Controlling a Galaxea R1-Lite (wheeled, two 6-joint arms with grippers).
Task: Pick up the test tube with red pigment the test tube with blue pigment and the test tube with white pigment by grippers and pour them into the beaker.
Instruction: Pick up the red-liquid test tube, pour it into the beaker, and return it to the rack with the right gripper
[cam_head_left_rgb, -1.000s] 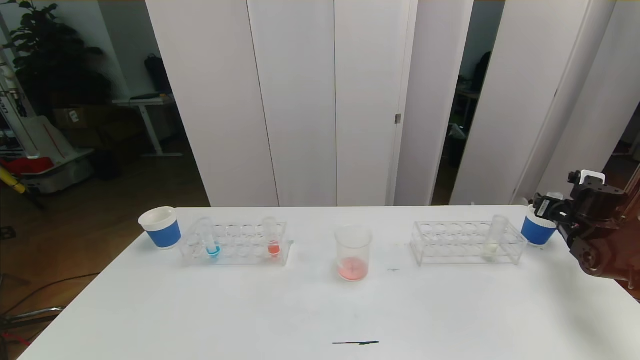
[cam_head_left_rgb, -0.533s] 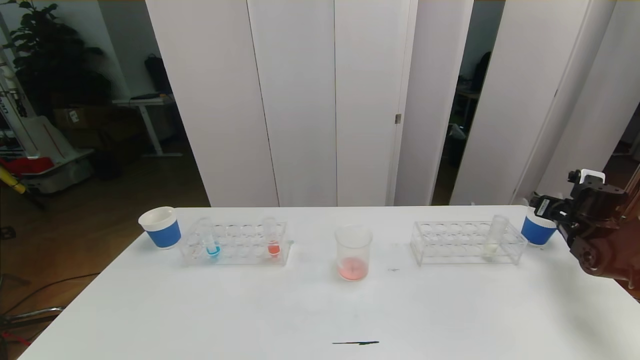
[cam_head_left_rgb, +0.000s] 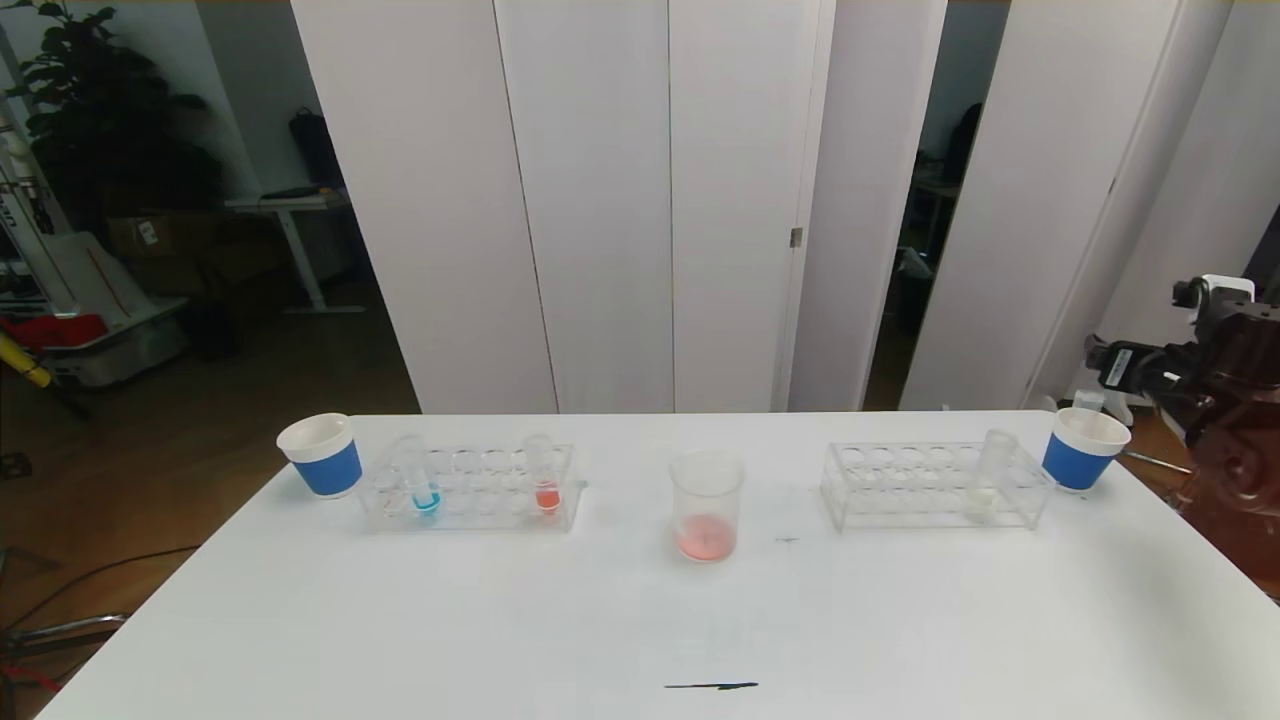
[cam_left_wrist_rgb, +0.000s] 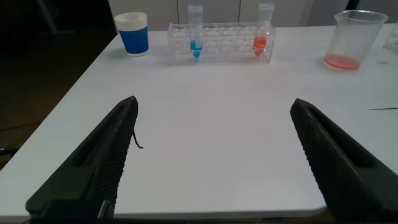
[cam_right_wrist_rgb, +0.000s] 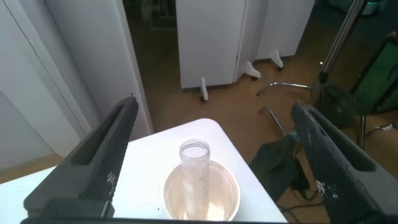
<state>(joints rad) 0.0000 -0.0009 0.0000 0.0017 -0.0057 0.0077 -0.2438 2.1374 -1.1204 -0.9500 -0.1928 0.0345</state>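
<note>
Our right pincer (cam_right_wrist_rgb: 205, 155), wide open and empty above the cup (cam_head_left_rgb: 1083, 447) at three o'clock, could clip the tube (cam_right_wrist_rgb: 194, 177) inside, tipping both off the counter (cam_head_left_rgb: 640, 620).

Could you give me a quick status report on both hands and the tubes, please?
Right hand open, above right blue cup holding an empty tube. Left hand open over bare table. Blue tube, white tube racked. Beaker unobstructed.

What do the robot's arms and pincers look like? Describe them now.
The right pincer is black, bearing a white label, on a bulky dark arm topped by a white bracket. The wrist views show each pincer's two long black fingers with finely ribbed inner faces.
</note>
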